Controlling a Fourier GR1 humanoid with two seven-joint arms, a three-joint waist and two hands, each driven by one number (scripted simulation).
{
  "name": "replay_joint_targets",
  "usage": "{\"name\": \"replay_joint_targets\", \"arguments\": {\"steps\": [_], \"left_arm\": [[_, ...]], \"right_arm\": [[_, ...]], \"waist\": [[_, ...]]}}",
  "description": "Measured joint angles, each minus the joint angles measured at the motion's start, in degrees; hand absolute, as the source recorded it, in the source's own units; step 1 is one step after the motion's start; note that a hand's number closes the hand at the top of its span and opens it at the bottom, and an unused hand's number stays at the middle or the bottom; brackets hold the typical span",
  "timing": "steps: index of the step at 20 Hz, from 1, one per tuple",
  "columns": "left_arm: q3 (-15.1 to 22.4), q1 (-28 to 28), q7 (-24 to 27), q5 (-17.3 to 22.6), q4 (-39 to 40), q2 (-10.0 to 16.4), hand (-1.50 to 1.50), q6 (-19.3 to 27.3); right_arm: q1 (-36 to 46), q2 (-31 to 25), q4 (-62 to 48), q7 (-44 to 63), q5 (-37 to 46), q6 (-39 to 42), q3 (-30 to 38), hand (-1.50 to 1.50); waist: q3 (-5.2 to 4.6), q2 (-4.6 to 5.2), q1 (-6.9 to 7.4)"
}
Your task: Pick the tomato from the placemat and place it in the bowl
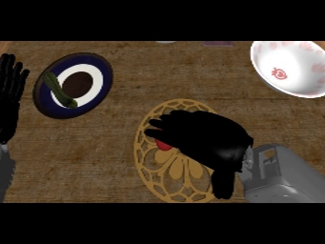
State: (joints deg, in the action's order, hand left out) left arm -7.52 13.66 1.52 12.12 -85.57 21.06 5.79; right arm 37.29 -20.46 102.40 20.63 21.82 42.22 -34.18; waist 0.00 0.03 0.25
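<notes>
A gold openwork placemat (pixel 166 178) lies on the wooden counter, centre front. My right hand (pixel 206 136) is spread over its upper half, fingers stretched out above the red tomato (pixel 163 145), of which only a small red patch shows under the fingers. The white bowl (pixel 312 81) with pink and red marks stands at the back right, apart from the hand. My left hand (pixel 2 102) rests open at the left edge, fingers up.
A dark blue plate (pixel 100 90) with a white ring and brown centre sits at the back left, a green vegetable (pixel 59 90) lying across it. The wooden counter (pixel 123 62) stretches between plate and bowl. Small objects show at the far edge.
</notes>
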Motion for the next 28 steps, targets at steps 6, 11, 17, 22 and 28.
{"name": "replay_joint_targets", "arguments": {"steps": [6, 11, 17, 22, 28], "left_arm": [[-1.30, 0.47, -0.08, -0.31, 0.88, -0.17, 0.00, -1.22], [-2.14, 0.01, 0.59, -0.64, 0.91, -0.69, 0.00, -2.19], [-3.25, 1.26, 0.63, -1.06, 2.61, -0.66, 0.00, -3.39], [-3.87, 1.04, 0.13, -1.52, 1.85, -1.05, 0.00, -3.72], [-3.84, -0.74, -0.18, -2.69, -0.87, -2.28, 0.00, -3.57]], "right_arm": [[-0.86, 4.02, -6.63, -3.82, 6.98, -0.94, 0.11, -1.50], [-2.90, 5.21, -11.72, -9.97, 13.47, -3.71, -0.08, -1.50], [-2.33, 7.92, -18.61, -17.98, 18.39, -6.22, 1.61, -1.50], [-2.98, 10.31, -20.47, -21.59, 22.20, -6.52, 2.17, -1.50], [-2.75, 13.11, -24.20, -23.44, 27.09, -6.57, 3.51, -1.50]], "waist": [[0.00, 0.02, 0.01], [0.01, 0.02, 0.01], [0.01, 0.03, 0.00], [0.00, -0.01, -0.03], [0.00, -0.02, 0.01]]}}
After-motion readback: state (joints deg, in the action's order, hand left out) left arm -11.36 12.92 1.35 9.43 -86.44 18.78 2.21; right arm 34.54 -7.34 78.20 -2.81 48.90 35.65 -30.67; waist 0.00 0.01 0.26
